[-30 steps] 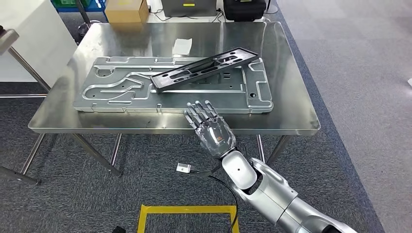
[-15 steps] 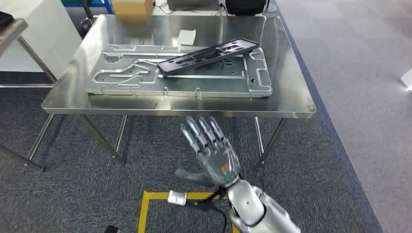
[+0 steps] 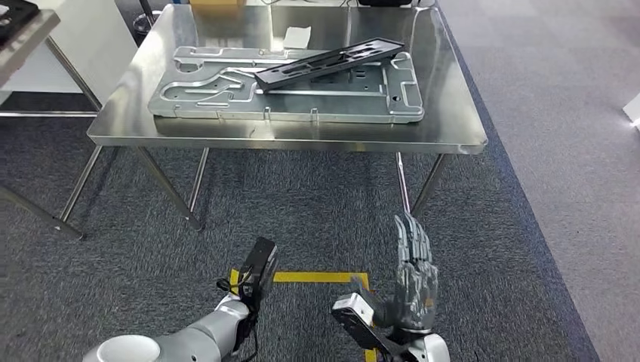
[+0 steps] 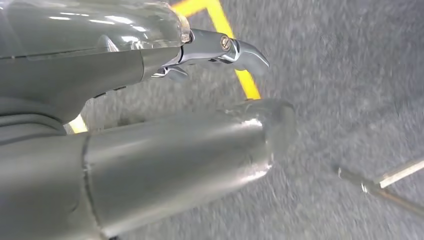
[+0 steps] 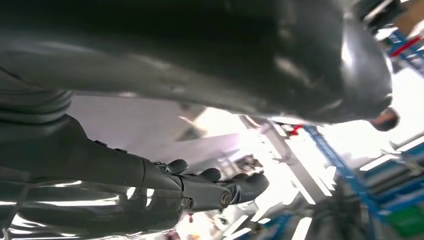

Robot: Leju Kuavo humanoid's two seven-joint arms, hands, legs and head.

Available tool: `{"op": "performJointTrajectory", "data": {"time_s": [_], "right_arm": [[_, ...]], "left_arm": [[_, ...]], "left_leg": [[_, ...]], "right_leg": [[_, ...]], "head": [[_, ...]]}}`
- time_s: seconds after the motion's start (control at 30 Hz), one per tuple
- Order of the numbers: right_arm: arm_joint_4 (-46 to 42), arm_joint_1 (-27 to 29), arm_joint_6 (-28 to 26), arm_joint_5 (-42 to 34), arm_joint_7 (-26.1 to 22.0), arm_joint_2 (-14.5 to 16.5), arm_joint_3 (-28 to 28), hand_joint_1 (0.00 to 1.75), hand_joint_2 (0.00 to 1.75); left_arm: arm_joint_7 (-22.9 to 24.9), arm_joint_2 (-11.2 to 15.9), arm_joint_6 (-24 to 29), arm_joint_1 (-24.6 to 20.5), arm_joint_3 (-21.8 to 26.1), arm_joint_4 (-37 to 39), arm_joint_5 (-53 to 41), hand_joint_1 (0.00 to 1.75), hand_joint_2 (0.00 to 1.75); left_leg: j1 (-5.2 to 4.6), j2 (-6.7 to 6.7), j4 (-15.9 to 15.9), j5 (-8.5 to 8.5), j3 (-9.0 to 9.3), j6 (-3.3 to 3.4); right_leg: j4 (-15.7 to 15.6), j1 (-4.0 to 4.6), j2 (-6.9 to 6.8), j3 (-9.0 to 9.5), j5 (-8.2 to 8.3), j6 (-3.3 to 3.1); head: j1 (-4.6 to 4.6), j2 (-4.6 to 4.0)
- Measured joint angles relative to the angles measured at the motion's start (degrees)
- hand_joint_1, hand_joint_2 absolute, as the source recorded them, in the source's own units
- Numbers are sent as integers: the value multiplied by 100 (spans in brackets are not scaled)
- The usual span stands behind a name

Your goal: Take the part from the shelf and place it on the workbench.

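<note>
Right hand (image 3: pixel 411 283): low in the head view, fingers straight and spread apart, pointing toward the workbench, nothing in it. In the right wrist view the same hand (image 5: pixel 210 192) shows dark fingers (image 5: pixel 247 184) slightly curled with no object between them.
Left hand (image 3: pixel 259 271): low in the head view, beside the right hand and apart from it, seen as a dark shape at the end of the silver forearm. In the left wrist view (image 4: pixel 200 115) a thick grey thumb and one curved metal fingertip (image 4: pixel 245 50) show with nothing between them; whether the rest of the fingers are apart or together I cannot tell.
Yellow floor marking (image 3: pixel 317 277): a taped line on the grey carpet (image 3: pixel 302 204), running between the two hands and just under them.
Workbench (image 3: pixel 453 132): a steel table well beyond both hands, its near edge facing them, thin legs on the carpet.
Grey plate (image 3: pixel 226 102): a large machined metal plate lying flat on the workbench, beyond the near edge.
Part (image 3: pixel 332 62): a long black slotted piece resting on top of the grey plate, laid at a slant across its far side, well apart from both hands.
White paper (image 3: pixel 296 35): a small sheet on the workbench top, just beyond the grey plate.
</note>
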Motion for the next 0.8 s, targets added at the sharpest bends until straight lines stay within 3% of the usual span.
{"op": "performJointTrajectory", "data": {"time_s": [0.03,0.07,0.13,0.17,0.2,0.27,0.3,0.37,0.43,0.5,0.57,0.67,0.7,0.73,0.8], "right_arm": [[1,82,1,-56,-42,51,-150,0,0],[2,147,1,-121,-43,94,-276,0,0],[11,282,2,-345,-21,174,-540,0,0],[26,363,2,-532,-46,214,-708,0,0],[49,441,2,-751,-101,251,-897,0,0],[111,557,2,-1126,-244,299,-1267,0,0],[142,591,2,-1232,-296,316,-1419,0,0],[187,630,1,-1302,-353,350,-1642,0,0],[221,644,-1,-1369,-381,382,-1804,0,87],[287,646,-1,-1606,-444,398,-1933,0,175],[445,641,-1,-1996,-604,404,-2071,0,175],[759,630,5,-2443,-869,406,-2272,0,175],[894,616,30,-2618,-956,406,-2341,0,175],[1069,590,93,-2851,-1082,406,-2432,0,175],[1505,504,342,-3380,-1502,406,-2692,0,87]], "left_arm": [[-14,-4,18,12,119,13,-40,0,0],[-31,-6,42,19,223,22,-68,0,0],[-87,-6,116,24,418,40,-104,0,0],[-128,-6,166,34,515,49,-116,0,0],[-171,-6,218,50,609,58,-123,0,0],[-242,-7,305,81,757,70,-126,0,0],[-267,-7,334,89,809,74,-127,0,0],[-305,-17,368,90,892,79,-129,0,0],[-342,-27,400,94,966,90,-128,0,0],[-395,-33,453,108,1027,108,-97,0,0],[-464,-45,524,112,1077,121,-36,0,0],[-583,-52,638,131,1111,126,29,0,0],[-680,-52,714,153,1117,126,74,0,0],[-832,-52,813,182,1123,126,139,0,0],[-1210,-55,1052,264,1139,126,338,0,0]], "left_leg": [[2,-11,93,-144,-49,-28],[6,-20,301,-394,-122,-53],[22,-25,1021,-990,-288,-90],[25,-25,1385,-1142,-336,-109],[27,-24,1633,-1142,-330,-123],[34,-24,1577,-836,-74,-131],[37,-24,1277,-723,173,-125],[24,-32,529,-818,701,-83],[3,-43,118,-1011,938,-9],[10,-39,45,-995,922,93],[22,-27,12,-916,880,204],[6,-19,20,-829,777,266],[-1,-17,28,-809,745,265],[-6,-17,37,-794,719,261],[-15,-31,51,-777,693,247]], "right_leg": [[-20,-16,-9,-53,74,-43],[-31,-32,-17,-121,148,-79],[3,-22,-23,-294,264,-117],[26,-19,-28,-385,310,-117],[51,-19,-35,-478,355,-111],[113,-24,-45,-657,434,-83],[154,-28,-47,-732,466,-61],[236,-19,-48,-838,515,-4],[276,-5,-51,-897,573,63],[297,-11,-47,-933,601,129],[581,-29,-30,-1061,374,191],[1615,-57,-15,-1465,-210,256],[1809,-61,-15,-1515,-268,263],[1791,-62,-16,-1455,-223,259],[1144,-59,-10,-1014,71,212]], "head": [[-14,0],[-32,0],[-67,0],[-72,0],[-73,0],[-75,0],[-75,0],[-75,0],[-72,0],[-72,0],[-56,0],[-31,0],[-31,0],[-31,0],[-28,0]]}}
